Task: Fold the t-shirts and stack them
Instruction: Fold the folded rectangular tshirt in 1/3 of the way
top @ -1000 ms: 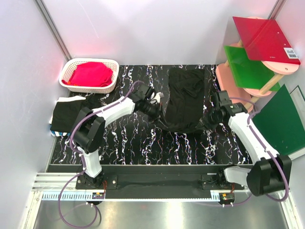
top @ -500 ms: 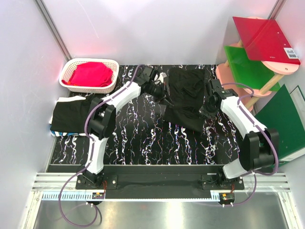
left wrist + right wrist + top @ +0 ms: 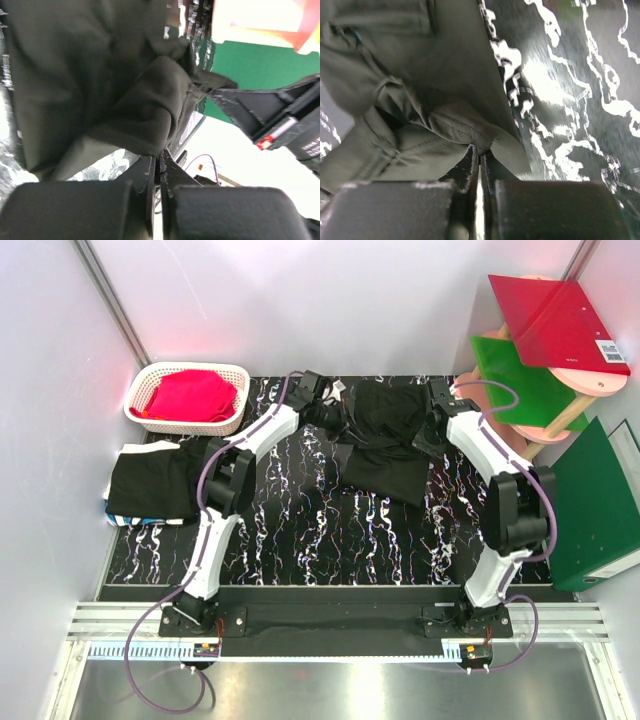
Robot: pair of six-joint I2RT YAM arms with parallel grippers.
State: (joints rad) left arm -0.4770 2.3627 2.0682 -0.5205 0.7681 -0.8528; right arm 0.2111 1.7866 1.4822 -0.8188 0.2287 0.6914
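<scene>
While both arms are reaching to the far side of the tabletop [image 3: 300,530], they are working on the folding step with a black t-shirt [image 3: 385,455]. It is lying at the far middle of the tabletop, between the two arms. The left claw [image 3: 338,420] is pinching tight on a bunched-up bit of cloth at the shirt's left side. The right claw [image 3: 428,435] is pinching tight on a stitched edge at its right side. The cloth is bunching up at the middle where the claws are holding it, and it is lying flatter at the near end. The shirt's long side is running from far to near, and it is leaning a little toward the near right. I cannot tell which end is the neck. I am guessing the next move is to lay the held edge down flat and even, then let go. After that the shirt is going to the folded shirt [image 3: 150,480], which is waiting at the left.
</scene>
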